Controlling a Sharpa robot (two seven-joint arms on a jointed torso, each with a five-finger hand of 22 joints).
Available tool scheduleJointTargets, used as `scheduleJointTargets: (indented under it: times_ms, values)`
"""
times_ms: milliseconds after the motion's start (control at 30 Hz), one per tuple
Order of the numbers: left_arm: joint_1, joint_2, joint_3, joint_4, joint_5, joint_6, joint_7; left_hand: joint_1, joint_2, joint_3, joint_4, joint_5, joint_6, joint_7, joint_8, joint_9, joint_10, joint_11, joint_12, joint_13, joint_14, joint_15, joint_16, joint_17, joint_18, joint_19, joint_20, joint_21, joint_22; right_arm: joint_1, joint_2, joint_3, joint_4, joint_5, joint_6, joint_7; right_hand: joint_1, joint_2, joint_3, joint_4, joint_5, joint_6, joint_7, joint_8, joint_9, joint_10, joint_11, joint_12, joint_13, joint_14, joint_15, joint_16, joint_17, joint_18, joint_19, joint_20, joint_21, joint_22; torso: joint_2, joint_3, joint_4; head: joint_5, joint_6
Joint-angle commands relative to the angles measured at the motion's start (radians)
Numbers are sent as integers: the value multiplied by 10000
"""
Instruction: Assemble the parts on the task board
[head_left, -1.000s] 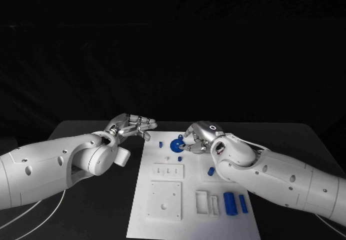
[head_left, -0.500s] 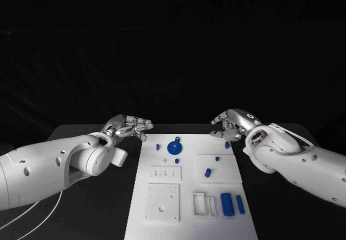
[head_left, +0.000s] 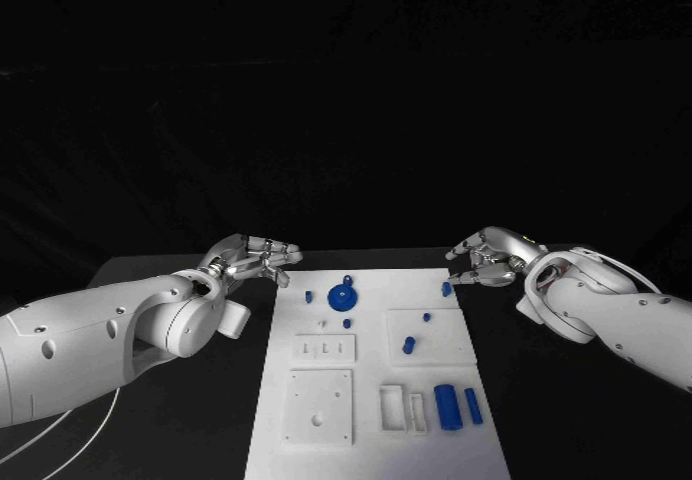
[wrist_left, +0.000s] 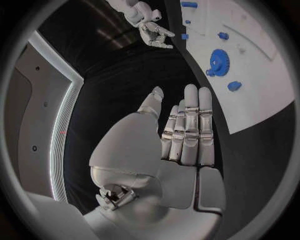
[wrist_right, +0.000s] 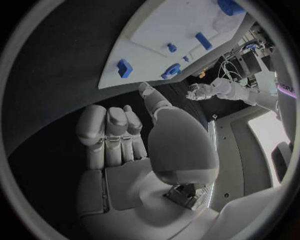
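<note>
No readable text, labels, brands or numbers anywhere. Right wrist view has a few dark letters on a white surface at the circle's edge, cut off and too blurred to read.

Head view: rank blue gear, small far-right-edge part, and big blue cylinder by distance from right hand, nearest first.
From the right hand:
1. Small blue part, at the board's far right edge, just beside the hand.
2. Blue gear, far end, toward the left.
3. Big blue cylinder, near end, right side.
</note>
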Motion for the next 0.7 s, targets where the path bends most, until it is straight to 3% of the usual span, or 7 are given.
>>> scheduleJointTargets:
  times_ms: [33, 200, 333, 700]
  values:
    - [-12, 13, 5, 11, -33, 226, 191, -100, 6, -52, 5, -74, -19, -43, -37, 4, 73, -51, -25, 16, -47, 5, 30, -8, 127, -24, 32, 24, 11, -80, 13, 3, -181, 438, 781, 543, 113, -2, -42, -57, -27, -91, -21, -69, -13, -38, -9, -35, -15, -20, 71, -64, 8, -14, 536, 40, 35, 1291, 11, 3, 6, -64, -24]
    - [-22, 25, 6, 16, -80, 240, 185, -102, 26, -53, 16, -74, -19, -55, -40, 2, 250, -94, -29, 15, -43, -15, 42, -2, 119, -22, 17, 26, 14, -184, 114, 4, -530, 426, 950, 604, 164, -1, 4, -174, 32, -193, -35, -70, -14, -69, -37, -67, -35, -33, 53, -87, -1, -19, 524, 26, 13, 1286, 15, 5, 21, -61, -94]
    - [-28, 28, 6, 26, -136, 236, 175, -109, 48, -68, 26, -74, -25, -71, -39, 2, 468, -143, -18, 19, -42, -40, 49, 4, 100, -21, -5, 27, 17, -285, 207, 4, -799, 480, 977, 675, 88, 70, -73, -377, 122, -235, -25, -63, -10, -86, -28, -63, -27, -41, 59, -99, 12, -12, 514, 31, 19, 1286, 6, -14, 30, -41, -153]
    - [-36, 32, 6, -4, -163, 228, 173, -94, 42, -93, 20, -73, -36, -57, -39, 2, 327, -108, -25, 16, -54, -25, 42, 5, 88, -28, -5, 16, 18, -447, 371, 4, -1052, 688, 923, 825, 50, 167, -34, -488, 99, -114, -7, -55, -5, -71, -5, -30, -2, -38, 71, -81, 37, 1, 509, 38, 15, 1285, 0, -3, 16, 11, -226]
